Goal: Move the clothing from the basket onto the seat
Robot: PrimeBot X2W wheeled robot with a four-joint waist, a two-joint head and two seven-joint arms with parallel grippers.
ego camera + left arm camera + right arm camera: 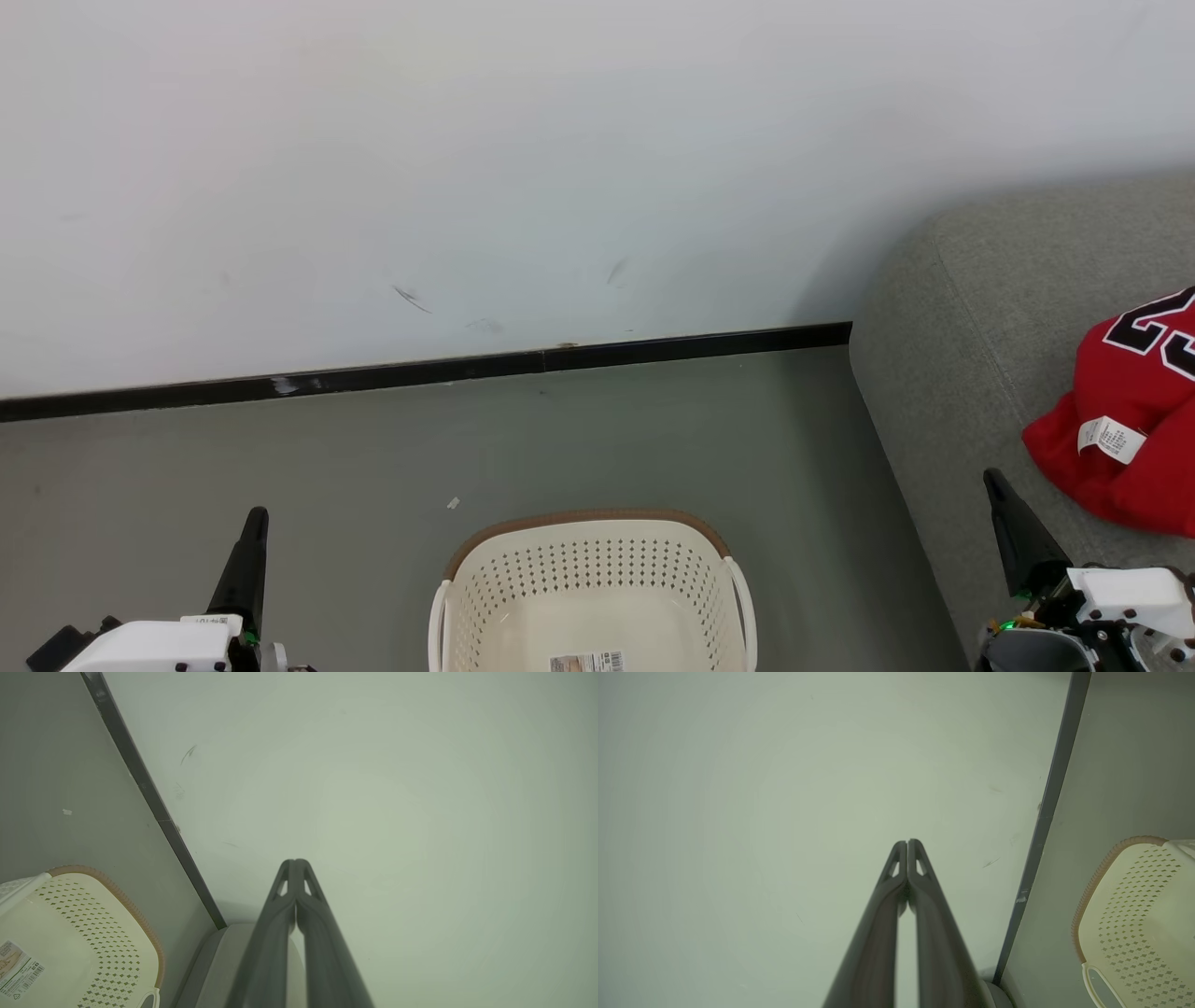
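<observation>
My left gripper (pixel 295 863) has its two dark fingers pressed together tip to tip, with nothing between them. In the head view it stands at 7 o'clock and points toward 12. My right gripper (pixel 906 843) is closed the same way and holds nothing. It sits at 5 o'clock in the head view with its tip leaning toward 11, showing against the left part of the seat (pixel 980 280).

Between the two grippers, at 6 o'clock in the head view, the basket (pixel 597 569) stands on the grey floor (pixel 653 439). Its brown rim band faces the wall, and a barcode label (pixel 586 663) shows on its pale bottom.

From my right gripper the clothing (pixel 1120 411) is at about 2 o'clock. It is a crumpled red heap lying on the seat, with a black white-edged number cut off by the picture's edge and a white tag (pixel 1111 439) facing up.

The seat fills the 3 o'clock side. Past the floor, toward 12, a black baseboard (pixel 467 369) runs under a scuffed white wall (pixel 560 140).
</observation>
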